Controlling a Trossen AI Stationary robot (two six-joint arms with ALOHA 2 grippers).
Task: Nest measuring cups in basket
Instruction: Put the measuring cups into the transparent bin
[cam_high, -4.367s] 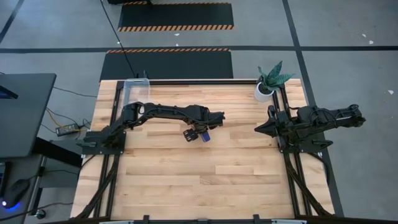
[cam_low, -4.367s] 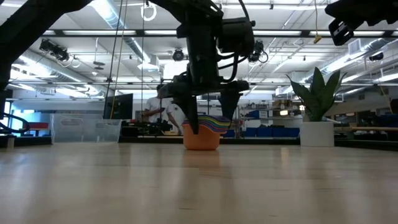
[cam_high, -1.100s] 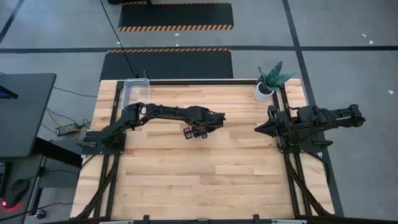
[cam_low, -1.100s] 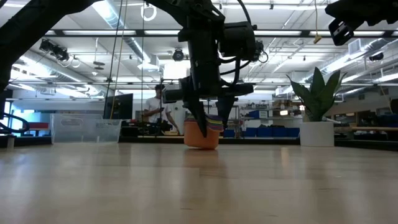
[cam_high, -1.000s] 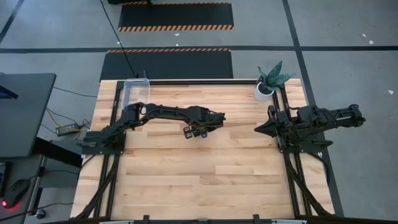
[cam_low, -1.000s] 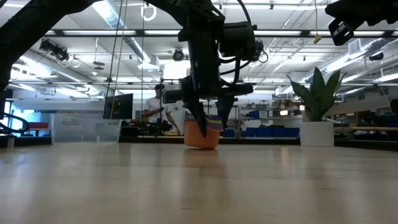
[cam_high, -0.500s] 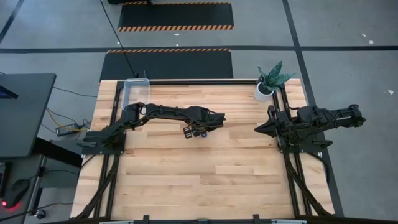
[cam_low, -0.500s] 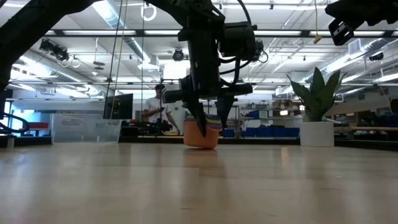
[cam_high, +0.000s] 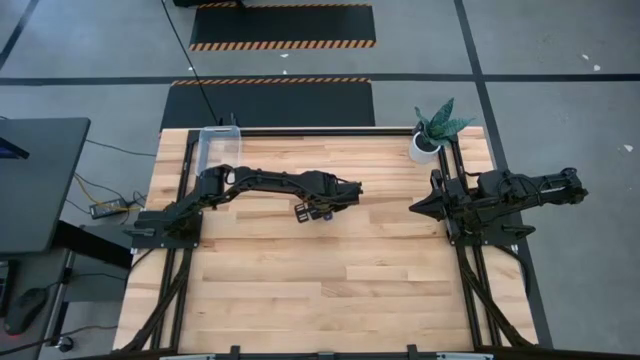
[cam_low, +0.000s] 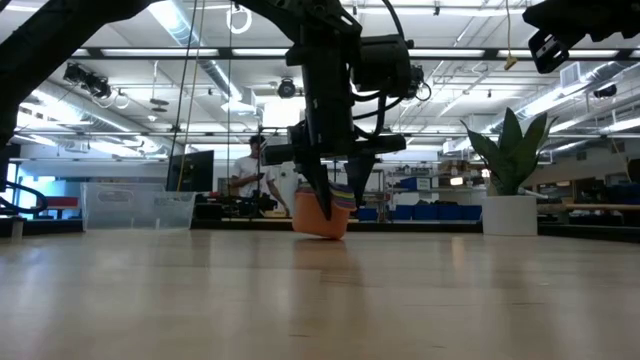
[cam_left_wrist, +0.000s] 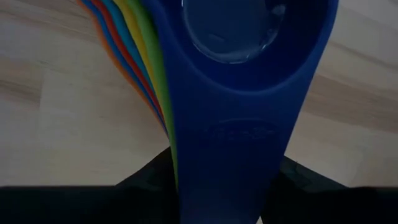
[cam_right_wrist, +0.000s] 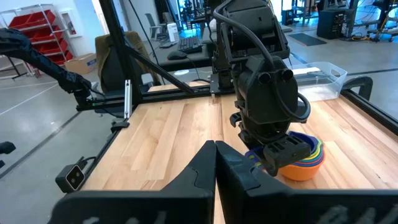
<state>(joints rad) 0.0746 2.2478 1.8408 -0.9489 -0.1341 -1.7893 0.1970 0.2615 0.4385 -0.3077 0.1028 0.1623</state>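
My left claw (cam_low: 338, 190) sits near the middle of the worktop (cam_high: 330, 280), reached out from my left base toward three o'clock. It is pinched on the handles of the measuring cups (cam_low: 324, 215), a nested stack with the orange one outermost at the bottom and a band of red, blue, yellow and green rims showing above it. In the level view across the worktop the stack hangs between my two fingers, tipped a little, its lower edge touching the wood or just above it; I cannot tell which. Seen past my own left fingers, the dark blue handle (cam_left_wrist: 233, 149) lies uppermost and runs straight back between them, with the coloured handles (cam_left_wrist: 134, 56) fanned beside it. From my other wrist the stack (cam_right_wrist: 301, 160) shows just beneath my left claw's black housing.

The basket (cam_high: 219, 147) stands at the worktop's far left corner, about ten o'clock from the cups and well apart from them, clear-walled and upright.

My right claw (cam_high: 418, 208) waits at the right edge of the worktop, at three o'clock from the cups, fingers closed together on nothing. A potted plant (cam_high: 432, 128) stands at the far right corner. In the room behind, a person (cam_low: 248, 176) stands beyond the worktop.
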